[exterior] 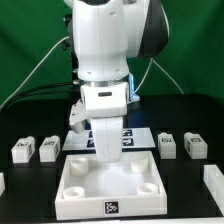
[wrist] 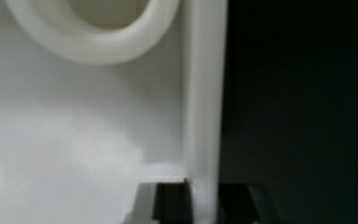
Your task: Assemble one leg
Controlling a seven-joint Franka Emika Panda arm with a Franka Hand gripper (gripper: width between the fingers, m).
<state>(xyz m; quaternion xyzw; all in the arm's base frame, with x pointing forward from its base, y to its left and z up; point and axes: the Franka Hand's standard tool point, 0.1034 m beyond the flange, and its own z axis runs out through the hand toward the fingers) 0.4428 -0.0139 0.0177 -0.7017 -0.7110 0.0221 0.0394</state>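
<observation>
The large white square panel (exterior: 108, 186) with round corner sockets lies at the table's front; a socket (wrist: 108, 32) and the panel's floor (wrist: 69, 130) fill the wrist view's left half. My gripper (exterior: 107, 152) reaches down to the panel's far rim. In the wrist view my gripper (wrist: 204, 192) has one dark finger on each side of the thin upright rim wall (wrist: 204, 100), both touching it. Two legs (exterior: 22, 150) (exterior: 49, 147) stand at the exterior view's left, and two more (exterior: 168, 145) (exterior: 195, 144) at its right. All bear marker tags and sit apart from the gripper.
The marker board (exterior: 128, 136) lies behind the panel, partly hidden by my arm. Other white pieces are cut off at the left edge (exterior: 3, 182) and the right edge (exterior: 214, 186). Cables hang behind the arm against a green backdrop.
</observation>
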